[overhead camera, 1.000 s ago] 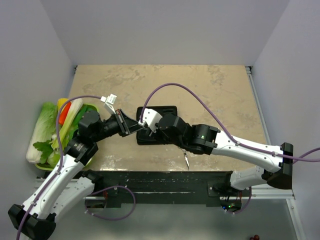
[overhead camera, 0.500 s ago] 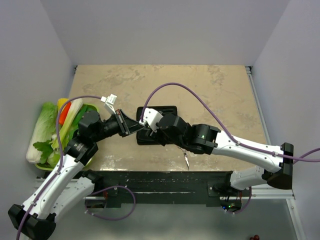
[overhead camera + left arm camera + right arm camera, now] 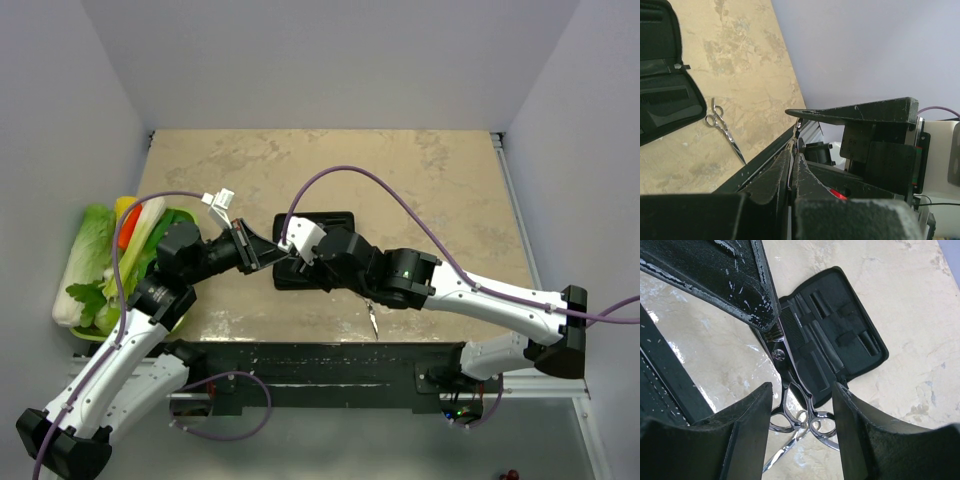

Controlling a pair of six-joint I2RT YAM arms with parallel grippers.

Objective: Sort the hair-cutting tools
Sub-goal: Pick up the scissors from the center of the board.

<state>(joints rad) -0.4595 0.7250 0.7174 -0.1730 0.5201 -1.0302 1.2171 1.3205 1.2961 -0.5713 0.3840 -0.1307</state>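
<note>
A pair of silver scissors (image 3: 778,355) hangs over the near edge of the open black case (image 3: 850,335). My left gripper (image 3: 278,256) is shut on its blades. Its ring handles sit between the fingers of my right gripper (image 3: 802,386), which is open on either side of them. A second pair of scissors (image 3: 372,320) lies on the table near the front edge, and shows in the left wrist view as scissors (image 3: 725,131). A black comb (image 3: 792,325) rests inside the case. In the left wrist view my left gripper (image 3: 791,152) has its jaws pressed together.
A green basket of vegetables (image 3: 110,265) stands at the table's left edge. A black rail (image 3: 300,360) runs along the near edge, just in front of the loose scissors. The case (image 3: 330,225) lies at mid-table under both grippers.
Both arms stay where they were. The right gripper's jaws have spread wider around the ring handles. The left gripper keeps its hold.
</note>
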